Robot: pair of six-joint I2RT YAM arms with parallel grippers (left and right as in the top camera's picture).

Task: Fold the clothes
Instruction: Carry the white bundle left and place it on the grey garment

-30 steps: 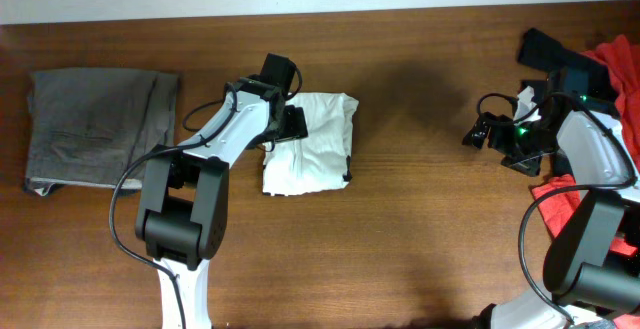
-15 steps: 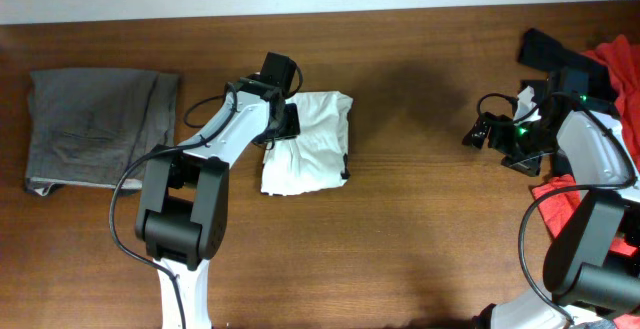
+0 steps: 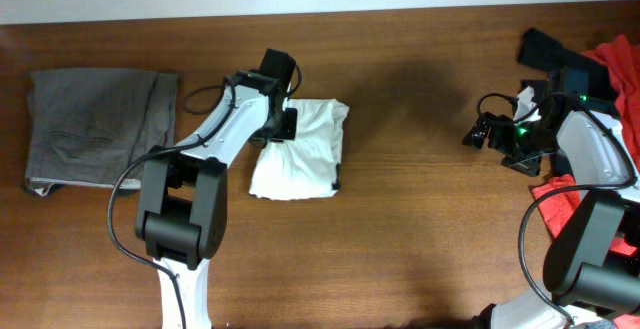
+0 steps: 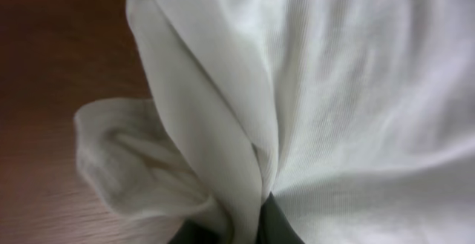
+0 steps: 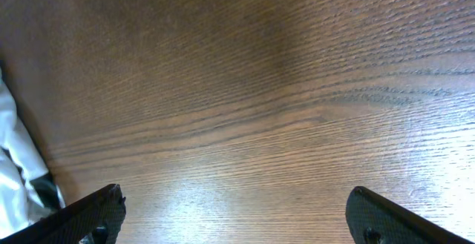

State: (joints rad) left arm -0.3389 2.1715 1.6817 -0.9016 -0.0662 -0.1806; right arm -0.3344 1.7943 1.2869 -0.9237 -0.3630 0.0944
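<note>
**White T-shirt taken as your reference.** The T-shirt [image 3: 298, 154] lies as a folded, rumpled bundle on the wooden table [image 3: 420, 239].

- **On the shirt:** at its far left corner you see the left gripper [image 3: 283, 126] clenched on the fabric. In the left wrist view, a ridge of thin white cloth is gathered and pinched between the two dark fingertips [image 4: 280, 225] at the bottom of the view.
- **At the shirt's near right edge:** a small dark mark [image 3: 336, 181] shows.
- **Just left of the shirt:** the left arm [image 3: 215, 139] runs back toward its base.
- **Farther left, apart from the shirt:** grey-brown trousers [image 3: 100, 124] lie folded flat.
- **Well to the right of the shirt:** you find the right gripper [image 3: 478, 129] released. Its fingers [image 5: 93, 210] are spread wide over bare wood and hold nothing.
- **Farthest right of the shirt:** red garments [image 3: 620, 64] and a black garment [image 3: 545, 49] lie heaped together beside the right arm.
</note>
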